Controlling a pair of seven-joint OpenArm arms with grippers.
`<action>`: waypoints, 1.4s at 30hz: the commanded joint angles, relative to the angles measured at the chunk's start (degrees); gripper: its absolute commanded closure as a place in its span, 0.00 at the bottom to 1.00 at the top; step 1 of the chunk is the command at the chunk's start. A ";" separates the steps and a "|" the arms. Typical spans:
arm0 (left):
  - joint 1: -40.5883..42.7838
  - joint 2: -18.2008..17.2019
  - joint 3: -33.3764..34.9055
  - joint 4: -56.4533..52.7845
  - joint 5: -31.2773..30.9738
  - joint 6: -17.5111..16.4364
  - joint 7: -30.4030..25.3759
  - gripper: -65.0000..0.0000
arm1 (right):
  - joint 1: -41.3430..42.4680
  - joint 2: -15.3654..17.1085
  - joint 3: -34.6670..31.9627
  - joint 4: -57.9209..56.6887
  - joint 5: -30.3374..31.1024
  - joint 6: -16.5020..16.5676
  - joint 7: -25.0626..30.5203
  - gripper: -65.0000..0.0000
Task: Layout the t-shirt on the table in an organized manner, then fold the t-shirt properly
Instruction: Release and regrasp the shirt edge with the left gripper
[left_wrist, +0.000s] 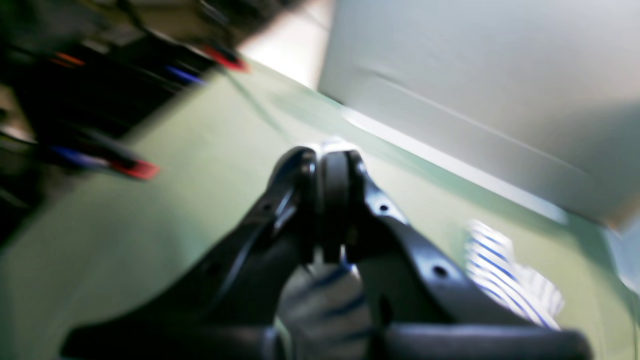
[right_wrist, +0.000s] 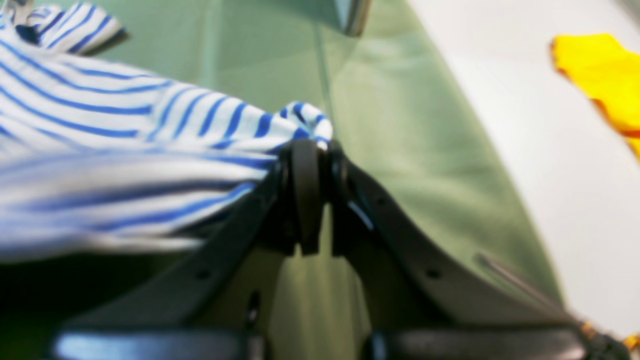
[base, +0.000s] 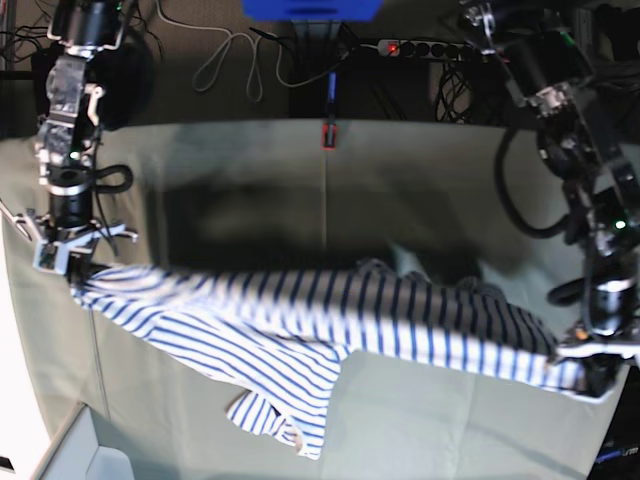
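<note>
T-shirt fabric, soft and white with thin blue horizontal stripes (base: 320, 320), hangs stretched between the two arms above the large flat table covered in pale grey-green cloth (base: 250, 190). In the base view it spans nearly the full width, pulled into a long band, with a loose flap, perhaps a sleeve, drooping toward the near edge.

The right gripper (right_wrist: 311, 150) has its black jaws pressed together on a bunched edge of the striped cloth, which spills out just above the tips. The left gripper (left_wrist: 334, 160) is likewise closed; its wrist view is blurred, but a sliver of white cloth seems to be pinched at the tips, with more striped fabric below the jaws and off to one side.

As for progress, the laying-out looks to be in hand and not finished: the shirt is held up and spread sideways, yet it is not flat on the table, and its body is twisted and doubled over in the middle. No fold has been made. What remains, by my reckoning, is to lower it, smooth it with sleeves out, release, and then carry out all of the folding.
</note>
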 joint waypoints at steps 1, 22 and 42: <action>-0.04 -0.14 -1.04 1.51 -0.28 -0.16 -1.75 1.00 | 1.26 0.54 0.24 0.96 0.21 -0.18 1.70 1.00; 11.83 3.02 -5.18 -14.40 -0.37 -0.34 -1.66 0.96 | 4.86 0.54 -1.51 0.96 0.21 -0.09 -3.14 1.00; 5.14 0.38 -5.88 -11.32 -6.70 0.19 0.98 0.77 | 4.42 0.37 -1.51 0.96 0.21 -0.09 -3.14 1.00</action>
